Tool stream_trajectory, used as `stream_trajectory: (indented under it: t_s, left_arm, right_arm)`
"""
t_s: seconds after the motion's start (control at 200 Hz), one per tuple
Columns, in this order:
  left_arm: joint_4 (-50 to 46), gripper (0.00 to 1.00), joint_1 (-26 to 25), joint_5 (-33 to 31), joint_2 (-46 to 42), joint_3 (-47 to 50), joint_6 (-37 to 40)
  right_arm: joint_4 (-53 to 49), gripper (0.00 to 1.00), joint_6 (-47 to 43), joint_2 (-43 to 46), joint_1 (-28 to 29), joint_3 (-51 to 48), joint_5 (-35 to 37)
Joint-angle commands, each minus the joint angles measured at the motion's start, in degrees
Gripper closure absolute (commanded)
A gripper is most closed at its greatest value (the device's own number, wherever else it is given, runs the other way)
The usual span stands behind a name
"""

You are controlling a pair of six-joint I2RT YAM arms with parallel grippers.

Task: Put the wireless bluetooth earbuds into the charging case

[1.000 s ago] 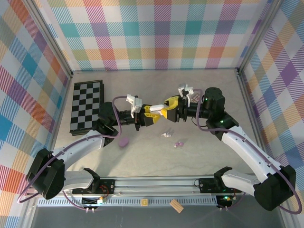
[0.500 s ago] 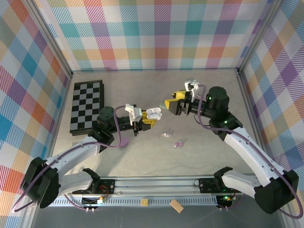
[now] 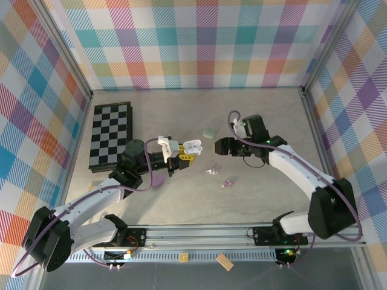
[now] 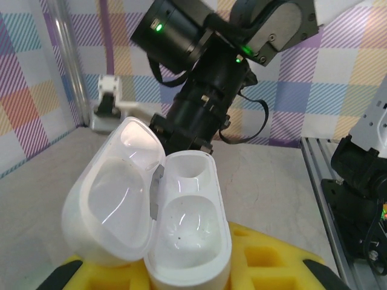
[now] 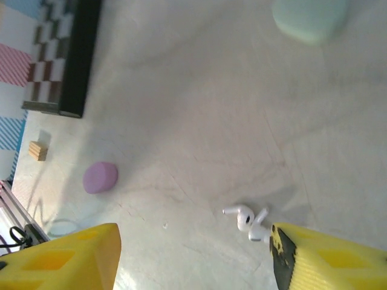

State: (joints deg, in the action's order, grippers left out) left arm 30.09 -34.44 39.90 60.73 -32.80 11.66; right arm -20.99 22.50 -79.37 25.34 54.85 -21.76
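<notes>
My left gripper [image 3: 181,156] is shut on the white charging case [image 3: 192,146], holding it above the table with its lid swung open. In the left wrist view the case [image 4: 187,229] shows two empty wells, its lid [image 4: 115,199] leaning left, the yellow fingers [image 4: 284,266] under it. Two whitish earbuds [image 3: 211,171] lie together on the table, and a lilac pair [image 3: 228,182] lies just right of them. My right gripper [image 3: 216,145] hangs open above the whitish earbuds [image 5: 251,220], which lie close to its right finger [image 5: 326,260]; nothing is between the fingers.
A purple case [image 3: 157,179] lies below the left gripper and a mint-green case [image 3: 208,133] sits behind the right gripper. A checkered board [image 3: 110,134] lies at the left. A small wooden block [image 3: 224,261] rests on the front rail. Plaid walls enclose the table.
The right gripper let go of the white case, drew back to the right, then turned down over the table. The left gripper pulled slightly back, keeping the case, whose lid now stands open.
</notes>
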Motion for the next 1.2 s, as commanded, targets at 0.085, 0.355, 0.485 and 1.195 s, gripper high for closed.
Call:
stream_trajectory:
  t_s: [0.085,0.355,0.485,1.195]
  left_arm:
    - [1.2,1.0,-0.4,-1.3,-3.0,1.1,2.4]
    - [0.7,1.0,-0.4,-2.8,-3.9,1.6,3.7]
    - [0.9,1.0,-0.4,-2.5,-3.9,1.4,3.4]
    - [-2.6,1.0,-0.4,-3.2,-4.9,0.6,5.1]
  right_arm:
    - [1.7,0.4,11.6,-5.9,4.3,-0.6,-3.8]
    - [8.1,0.4,19.9,-10.5,11.0,-4.5,-1.0]
    - [9.3,0.4,20.4,-12.7,13.2,-5.0,1.7]
    - [7.7,0.41,15.5,-16.2,8.9,-2.6,10.6]
